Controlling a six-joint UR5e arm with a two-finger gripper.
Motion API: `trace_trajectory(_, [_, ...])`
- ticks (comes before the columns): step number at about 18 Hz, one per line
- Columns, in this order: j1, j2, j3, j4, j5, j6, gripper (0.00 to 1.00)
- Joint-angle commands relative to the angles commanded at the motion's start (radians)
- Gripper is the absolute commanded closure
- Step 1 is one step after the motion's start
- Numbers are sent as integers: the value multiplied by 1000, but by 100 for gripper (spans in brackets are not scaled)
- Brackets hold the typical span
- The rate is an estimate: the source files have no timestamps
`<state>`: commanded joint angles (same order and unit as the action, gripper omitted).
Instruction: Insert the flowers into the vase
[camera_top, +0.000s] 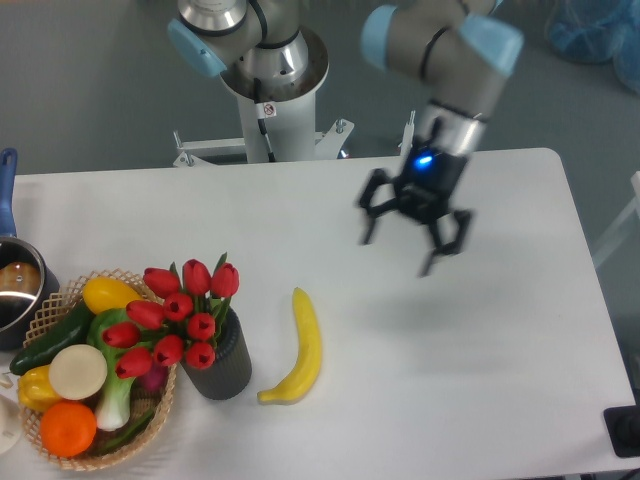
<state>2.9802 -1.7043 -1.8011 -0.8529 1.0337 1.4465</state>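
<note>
A: Where do the flowers (176, 322) sit?

B: In the lower left of the frame. The red tulip buds bunch over the mouth of the vase (222, 364), a dark ribbed cylinder standing upright on the white surface (480, 360). The stems go down into it; the buds spread wider than its rim and lean left over the basket (60, 300).

A: What is in the basket?

B: It is a woven tray just left of the vase, touching or nearly touching it. It holds a yellow pepper (108, 294) at the top, a dark green cucumber (52, 336) along its left side, a round cream disc (77, 371), an orange (68, 428) at the bottom, a second yellow piece (32, 386) at the left edge, and a pale green stalk (112, 400) near the middle. A red-purple vegetable (152, 380) peeks out under the tulips, mostly hidden.

A: Any other container?

B: A metal pot (18, 290) with a blue handle at the far left edge, partly cut off. Something brownish lies inside; I cannot tell what.

A: And outside the containers?

B: A banana (300, 350) lies on the surface just right of the vase, apart from it.

A: The end effector?

B: The end effector (412, 244) hangs above the surface in the upper middle-right, well apart from the vase. Its fingers are spread and grasp nothing.
</note>
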Motion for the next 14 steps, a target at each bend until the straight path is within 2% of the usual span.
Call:
trace_trajectory(2, [58, 3, 12, 0, 46, 20, 0])
trace_trajectory(4, [109, 9, 20, -3, 100, 96, 0])
trace_trajectory(7, [193, 12, 38, -41, 187, 225, 0])
trace_trajectory(9, [279, 15, 60, -75, 189, 317, 0])
trace_trajectory(10, [316, 14, 81, -98, 193, 363, 0])
trace_trajectory(12, [387, 17, 112, -182, 201, 443, 0])
trace_trajectory(14, [457, 41, 144, -305, 247, 547, 0])
